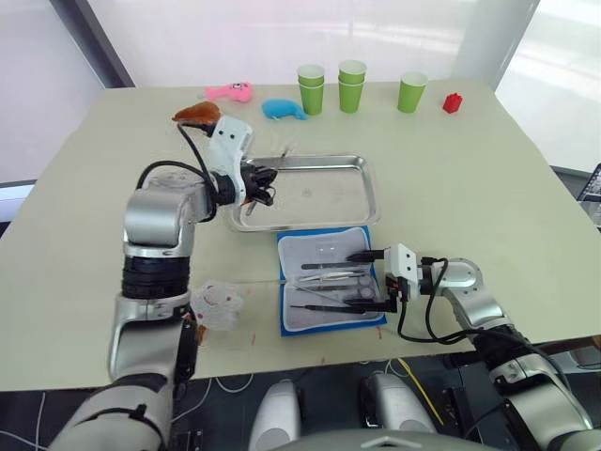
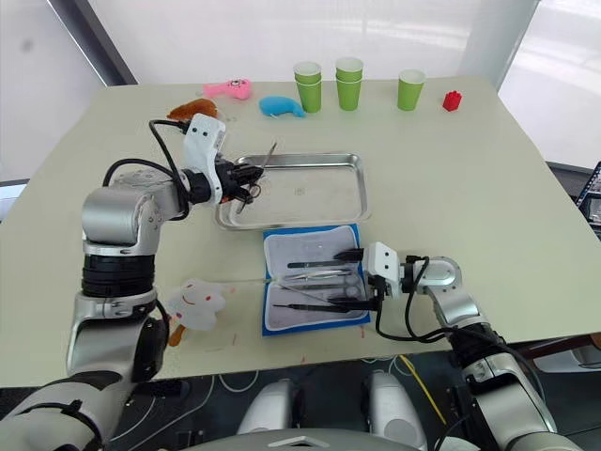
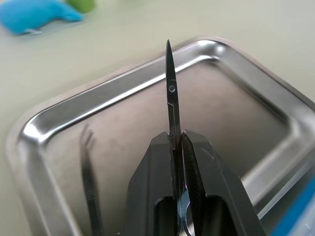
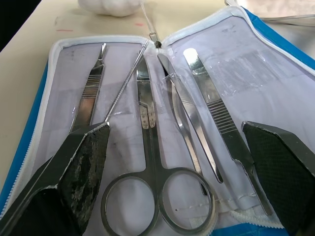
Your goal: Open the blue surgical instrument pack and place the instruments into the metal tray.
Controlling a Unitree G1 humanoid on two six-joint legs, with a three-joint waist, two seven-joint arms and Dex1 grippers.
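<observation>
One pair of scissors (image 3: 170,93) is clamped in the left gripper (image 3: 181,142) over the metal tray (image 3: 256,93).
Five instruments (image 4: 147,118) are counted in the open blue pack (image 1: 329,279) between the wide right gripper (image 4: 174,147) fingers; one tweezers (image 3: 88,177) lies in tray.

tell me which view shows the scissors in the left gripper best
The left wrist view: the scissors rise blade-up from the left gripper, shut on them, above the metal tray. Both eye views show them small, as a thin sliver over the tray's left end. The right wrist view looks into the open pack.
</observation>
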